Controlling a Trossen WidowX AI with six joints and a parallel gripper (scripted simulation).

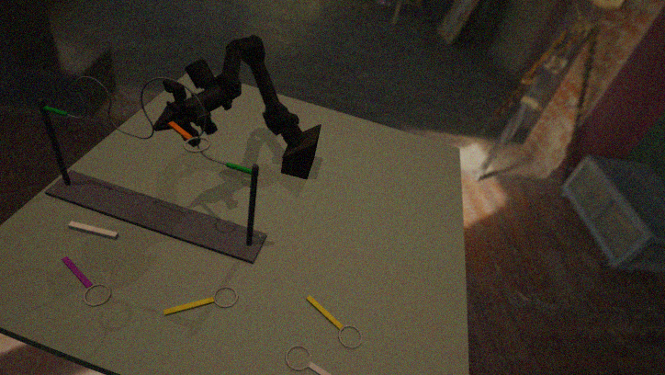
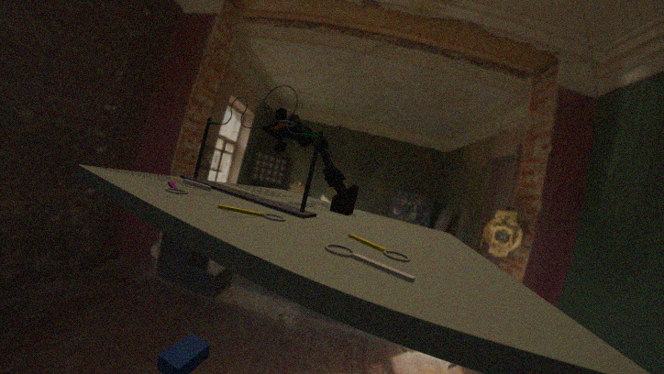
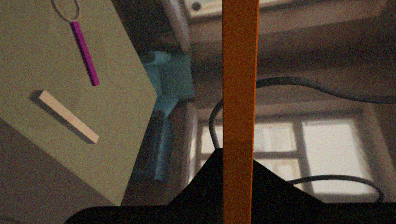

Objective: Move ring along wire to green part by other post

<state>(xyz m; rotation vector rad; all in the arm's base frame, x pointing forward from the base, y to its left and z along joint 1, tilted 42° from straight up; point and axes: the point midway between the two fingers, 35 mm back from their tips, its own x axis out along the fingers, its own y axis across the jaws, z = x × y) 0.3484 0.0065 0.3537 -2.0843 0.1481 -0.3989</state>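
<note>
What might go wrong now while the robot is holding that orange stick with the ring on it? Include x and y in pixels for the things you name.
The metal ring (image 1: 197, 151) around the thin grey wire (image 1: 141, 102) might tilt and brush it, which isn't allowed. The wire bends in big loops toward the far green sleeve (image 1: 55, 111), so each turn could be tricky. The black gripper (image 1: 179, 128) is shut on the flat orange handle (image 1: 179, 130) (image 3: 239, 110), close to the wire, so its fingers might bump it too.
</note>
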